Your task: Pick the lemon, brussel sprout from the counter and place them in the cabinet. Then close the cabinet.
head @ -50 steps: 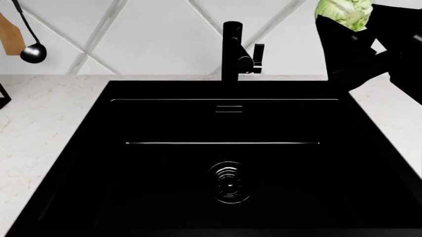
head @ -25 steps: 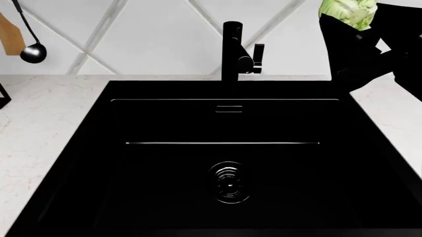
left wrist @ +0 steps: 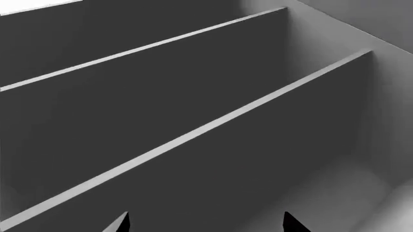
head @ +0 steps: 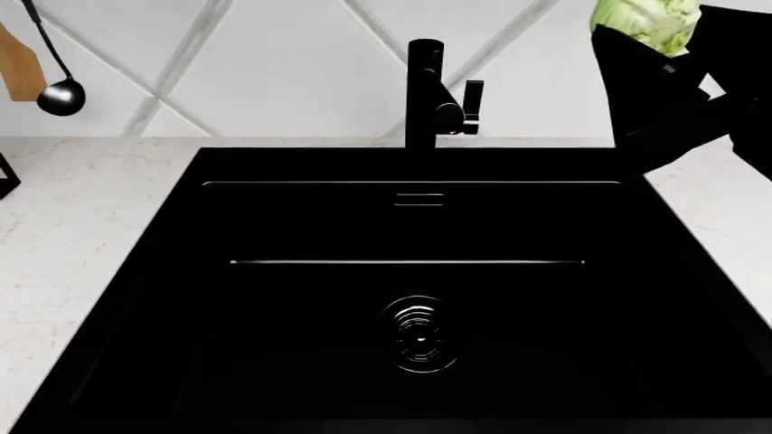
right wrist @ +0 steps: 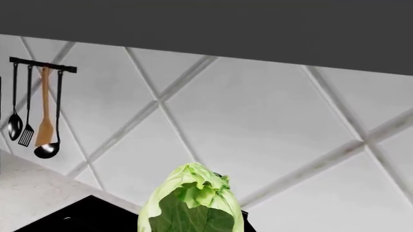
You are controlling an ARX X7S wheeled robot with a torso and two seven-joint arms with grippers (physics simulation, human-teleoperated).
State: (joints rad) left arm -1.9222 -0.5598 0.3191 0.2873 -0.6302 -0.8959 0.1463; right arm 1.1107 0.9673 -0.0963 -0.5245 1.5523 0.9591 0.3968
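Note:
The brussel sprout point(head: 645, 20), pale green and leafy, is high at the head view's top right, above the counter point(head: 72, 226). My right gripper point(head: 654, 43) is shut on it. In the right wrist view the sprout point(right wrist: 191, 205) fills the space between the jaws and hides the fingers. The dark underside of the cabinet point(right wrist: 258, 29) is overhead. My left gripper point(left wrist: 206, 224) is open with nothing between its two fingertips. It faces grey cabinet shelves point(left wrist: 193, 135) in the left wrist view and is outside the head view. The lemon is out of view.
A large black sink point(head: 410, 298) with a black faucet point(head: 425, 90) fills the middle of the counter. A ladle point(head: 58, 95) and a wooden spatula point(head: 14, 72) hang on the tiled wall at the left, on a rack point(right wrist: 38, 65).
My right gripper has carried the brussel sprout a little to the right and upward. The sink and counter look unchanged.

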